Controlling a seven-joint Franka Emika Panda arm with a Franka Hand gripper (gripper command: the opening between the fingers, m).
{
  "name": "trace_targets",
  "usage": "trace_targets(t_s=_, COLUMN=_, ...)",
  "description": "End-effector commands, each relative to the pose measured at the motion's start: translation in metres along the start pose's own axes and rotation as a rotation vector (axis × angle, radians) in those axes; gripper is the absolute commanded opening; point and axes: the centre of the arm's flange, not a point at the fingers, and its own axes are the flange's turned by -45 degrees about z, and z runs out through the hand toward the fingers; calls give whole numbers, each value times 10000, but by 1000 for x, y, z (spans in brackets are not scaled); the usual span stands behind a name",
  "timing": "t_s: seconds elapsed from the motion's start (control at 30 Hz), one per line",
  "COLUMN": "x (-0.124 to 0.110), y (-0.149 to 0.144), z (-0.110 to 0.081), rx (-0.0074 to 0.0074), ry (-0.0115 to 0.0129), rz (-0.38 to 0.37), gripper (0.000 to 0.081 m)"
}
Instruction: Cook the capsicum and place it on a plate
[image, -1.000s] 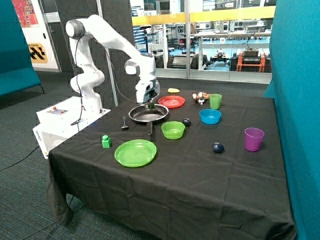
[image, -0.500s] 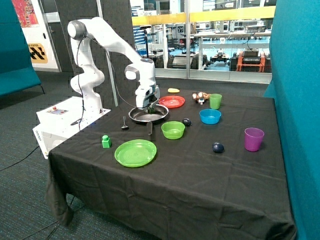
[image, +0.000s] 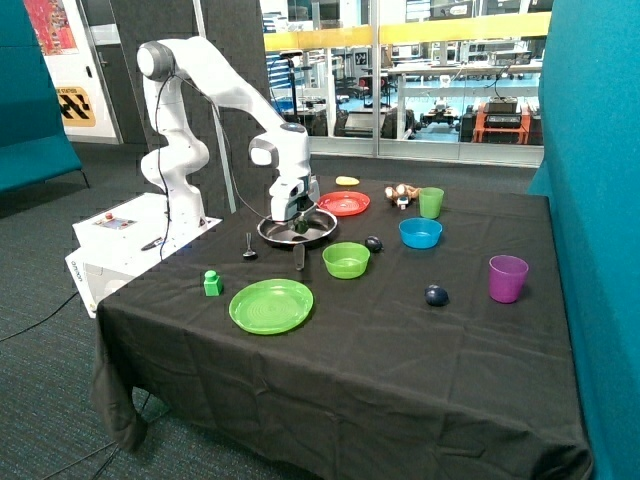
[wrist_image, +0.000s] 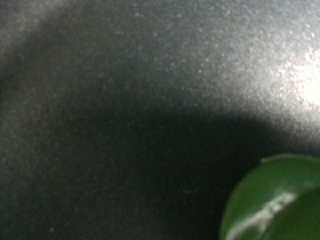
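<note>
a: where's the outside view?
b: off the counter (image: 400, 340) corner, looking down at arm and pan (image: 297, 228).
a: the wrist view?
b: pressed against that pan's floor (wrist_image: 125, 100), capsicum (wrist_image: 272, 200) at 4 o'clock.

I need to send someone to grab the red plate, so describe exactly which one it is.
Start at the black-draped table and find the dark frying pan under the gripper. The red-orange plate lies just behind it, smaller and flatter than the bright green plate near the front edge.

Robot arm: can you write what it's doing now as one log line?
stage: cooking | end effector: down inside frying pan | capsicum: in pan, at end effector | red-orange plate: bare, beside pan | plating: not done
</note>
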Motion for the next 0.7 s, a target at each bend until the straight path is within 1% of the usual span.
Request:
trace_targets(t_s=0.0, x=-1, y=2, z=7, rx=24, ry=3, rz=-60, gripper=0)
trace_targets(t_s=0.1, x=-1, y=2, z=8, rx=24, ry=3, rz=-93, gripper=0)
trace_targets(t_s=0.13, x=-1, y=1, z=7, rx=24, ry=3, rz=-130, gripper=25)
trace_targets(t_s=0.2, x=-1, y=0, z=6, rx=24, ry=3, rz=-274, gripper=196)
trace_targets(t_s=0.27, x=-1, y=-1, z=5, rx=24, ry=3, rz=-374, gripper=432)
trace_targets(t_s=0.3, x=0, y=-1, z=4, rx=24, ry=3, rz=-322, gripper=517)
trace_targets(t_s=0.37, x=2, y=-2, z=2, rx=24, ry=3, rz=-390, gripper=645)
trace_targets(t_s=0.43, x=3, y=-3, z=0, rx=24, ry=3, rz=-520, gripper=744)
trace_targets(t_s=0.5, x=4, y=-3, z=-1, rx=24, ry=3, rz=-534, gripper=792)
trace_targets(t_s=0.67, x=4, y=-3, z=-3, rx=24, ry=3, rz=-550, gripper=807)
